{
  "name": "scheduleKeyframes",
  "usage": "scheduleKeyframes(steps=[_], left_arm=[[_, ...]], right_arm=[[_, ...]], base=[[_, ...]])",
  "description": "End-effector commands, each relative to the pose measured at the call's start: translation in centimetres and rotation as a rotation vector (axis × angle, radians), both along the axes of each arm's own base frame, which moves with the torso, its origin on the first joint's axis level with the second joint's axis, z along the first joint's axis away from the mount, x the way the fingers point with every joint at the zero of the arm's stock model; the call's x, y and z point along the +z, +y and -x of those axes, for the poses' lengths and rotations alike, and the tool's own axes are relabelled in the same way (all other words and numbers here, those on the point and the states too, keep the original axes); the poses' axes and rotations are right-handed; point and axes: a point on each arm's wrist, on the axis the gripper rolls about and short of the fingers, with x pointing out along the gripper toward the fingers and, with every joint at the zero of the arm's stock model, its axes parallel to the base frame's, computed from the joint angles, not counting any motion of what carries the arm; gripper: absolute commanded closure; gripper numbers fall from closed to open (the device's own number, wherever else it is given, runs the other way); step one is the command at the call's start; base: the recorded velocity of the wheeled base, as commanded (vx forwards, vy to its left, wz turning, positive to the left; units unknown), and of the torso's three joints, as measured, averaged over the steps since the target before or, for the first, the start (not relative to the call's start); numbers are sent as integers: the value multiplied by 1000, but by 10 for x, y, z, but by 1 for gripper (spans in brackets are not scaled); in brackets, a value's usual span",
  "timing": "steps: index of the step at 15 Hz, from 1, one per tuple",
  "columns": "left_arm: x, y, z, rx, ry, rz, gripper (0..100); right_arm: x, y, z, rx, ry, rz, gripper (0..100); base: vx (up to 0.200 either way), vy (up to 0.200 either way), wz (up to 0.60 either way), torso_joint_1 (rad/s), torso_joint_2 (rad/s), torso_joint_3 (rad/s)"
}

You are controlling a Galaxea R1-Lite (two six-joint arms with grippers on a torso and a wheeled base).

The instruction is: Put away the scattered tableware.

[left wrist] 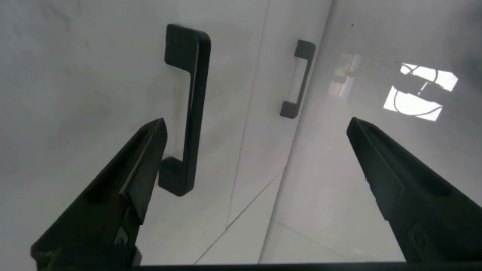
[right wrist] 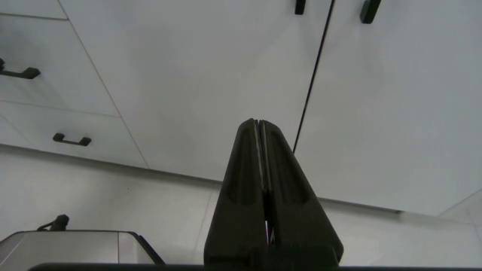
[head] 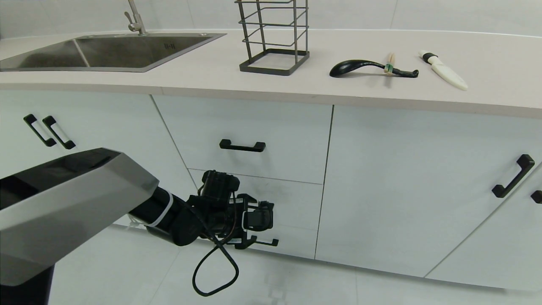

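On the white counter (head: 211,76) lie a black ladle-shaped spoon (head: 360,67), a pair of wooden chopsticks (head: 390,62) crossing its handle, and a white knife with a black band (head: 443,70) to the right of them. An empty black wire rack (head: 274,40) stands upright left of the spoon. My left gripper (head: 273,224) hangs low in front of the drawer fronts, well below the counter, open with nothing between its fingers (left wrist: 135,181). My right gripper (right wrist: 260,128) is shut with nothing held and faces the white cabinet doors.
A steel sink (head: 110,51) with a faucet (head: 134,19) is set into the counter's left end. White drawers and doors below carry black handles (head: 242,146) (left wrist: 184,105). A loose cable (head: 214,271) loops under the left wrist above the pale floor.
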Motion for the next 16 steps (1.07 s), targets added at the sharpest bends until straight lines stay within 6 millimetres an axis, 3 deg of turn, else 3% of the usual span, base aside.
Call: scheduleKeyframes(steps=[1, 10, 13, 16], left_arm=[[-6, -2, -5, 4, 7, 2, 0], [-28, -6, -12, 1, 45, 0, 0], [-37, -8, -3, -18, 86, -13, 0], [-34, -3, 10, -25, 112, -16, 0]], right_arm=[[0, 0, 0, 0, 2, 0, 100], [0, 0, 0, 0, 0, 0, 100], [0, 0, 0, 0, 2, 0, 100], [0, 0, 0, 0, 2, 0, 100]], base=[[0, 0, 0, 0, 0, 0], [0, 0, 0, 0, 0, 0], [0, 0, 0, 0, 0, 0], [0, 0, 0, 0, 0, 0]])
